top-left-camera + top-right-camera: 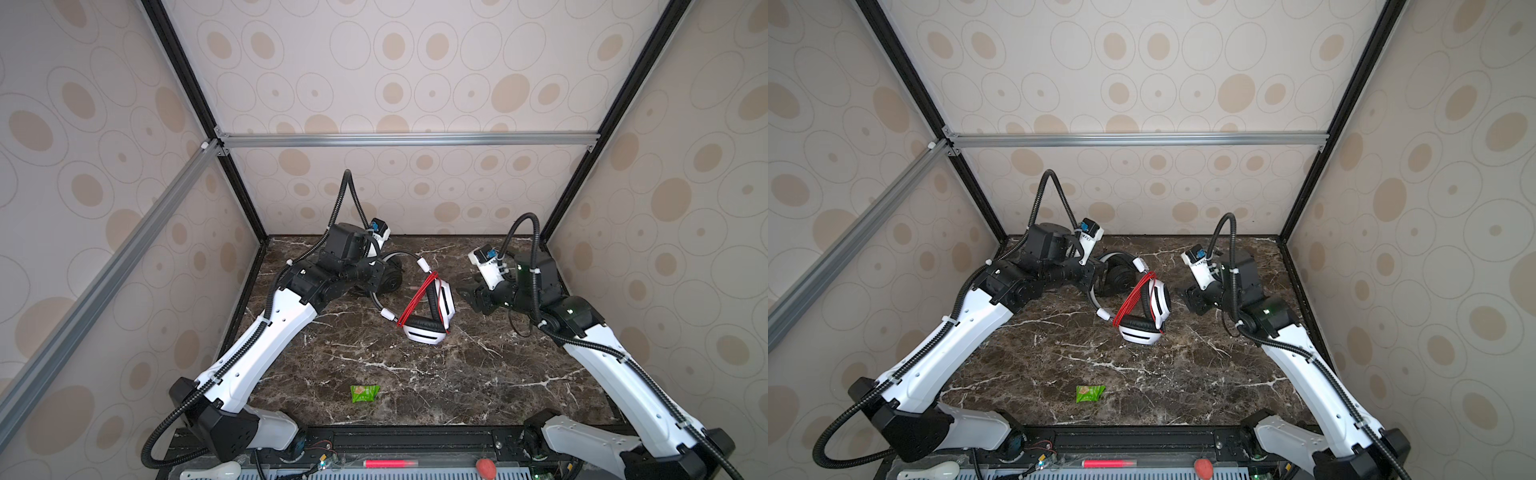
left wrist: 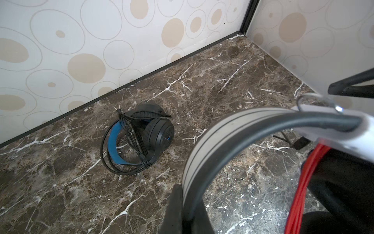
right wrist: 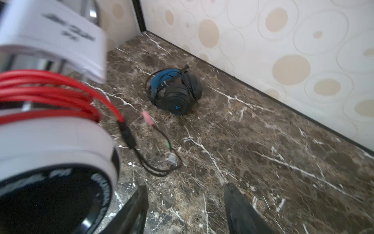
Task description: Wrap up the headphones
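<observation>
- Left gripper (image 2: 185,202) is clenched on the headband (image 2: 222,129) of the white headset (image 1: 424,332), mid-table (image 1: 415,374); right gripper (image 3: 186,202) gapes empty beside its ear cup (image 3: 50,145) — we judge it nearer the loose plug end (image 3: 149,119).
- Red cable (image 1: 417,301) coils across the band; black headset (image 2: 159,133), wrapped near the back wall (image 2: 81,50), sits half hidden behind the left arm (image 1: 270,324) in both top views.

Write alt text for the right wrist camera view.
A white headset with red cable wound around it fills the foreground, its plug end trailing loose over the marble table. Farther off, near the wall, a black headset lies with its cable wrapped. The right gripper stands open, holding nothing.
</observation>
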Controlling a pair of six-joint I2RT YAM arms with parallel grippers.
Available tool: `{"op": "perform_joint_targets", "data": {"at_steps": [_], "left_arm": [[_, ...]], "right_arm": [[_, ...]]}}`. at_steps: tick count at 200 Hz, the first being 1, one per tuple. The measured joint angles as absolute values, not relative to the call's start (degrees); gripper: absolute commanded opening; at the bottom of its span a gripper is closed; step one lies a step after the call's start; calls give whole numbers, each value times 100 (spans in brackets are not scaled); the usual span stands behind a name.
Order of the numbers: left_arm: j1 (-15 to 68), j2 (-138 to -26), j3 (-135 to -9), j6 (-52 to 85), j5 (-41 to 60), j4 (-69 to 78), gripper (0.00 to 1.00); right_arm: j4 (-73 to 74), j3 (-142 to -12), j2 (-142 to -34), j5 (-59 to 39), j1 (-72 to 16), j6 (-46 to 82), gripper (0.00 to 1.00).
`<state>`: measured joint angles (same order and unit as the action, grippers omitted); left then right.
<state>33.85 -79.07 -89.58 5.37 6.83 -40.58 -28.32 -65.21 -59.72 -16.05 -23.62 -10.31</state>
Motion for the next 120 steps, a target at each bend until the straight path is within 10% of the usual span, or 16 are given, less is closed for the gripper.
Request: {"op": "perform_joint_targets", "data": {"at_steps": [120], "left_arm": [[3402, -7953, -9494, 436, 1634, -4560, 0]], "right_arm": [[-2508, -6014, -5172, -2827, -2318, -1468, 61]]}}
